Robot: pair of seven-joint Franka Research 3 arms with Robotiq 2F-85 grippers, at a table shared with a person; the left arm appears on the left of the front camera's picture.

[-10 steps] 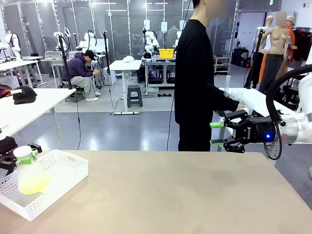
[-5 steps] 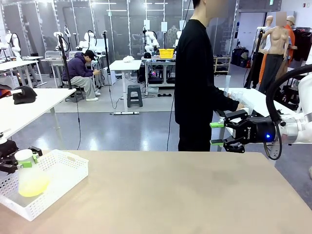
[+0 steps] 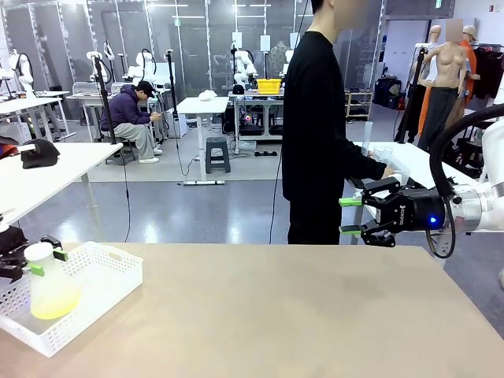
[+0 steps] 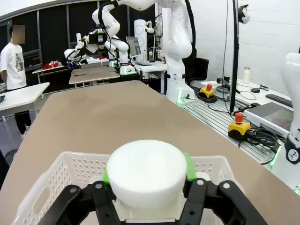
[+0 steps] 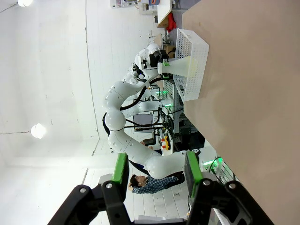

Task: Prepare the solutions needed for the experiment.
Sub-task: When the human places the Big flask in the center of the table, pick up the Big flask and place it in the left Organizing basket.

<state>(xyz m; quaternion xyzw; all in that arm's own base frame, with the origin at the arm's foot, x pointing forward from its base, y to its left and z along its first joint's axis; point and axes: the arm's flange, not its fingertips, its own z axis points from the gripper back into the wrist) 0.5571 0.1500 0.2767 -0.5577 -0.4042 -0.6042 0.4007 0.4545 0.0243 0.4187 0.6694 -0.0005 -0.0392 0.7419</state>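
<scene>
Little can be read. On the black body of the right pincer [image 3: 352,216], at the right of the front view, runs a short line of white print (the maker's mark, by its place), too small to make out letter by letter. A blue light glows just beside that print, but it carries no sign or number. White sheets [image 3: 264,42] hang on the glass wall at the far side of the room; whatever is on them is blurred. The basket [image 3: 110,264] on the tabletop at the near left bears no label, and neither does the flask cap [image 4: 146,171] in the left wrist view.
</scene>
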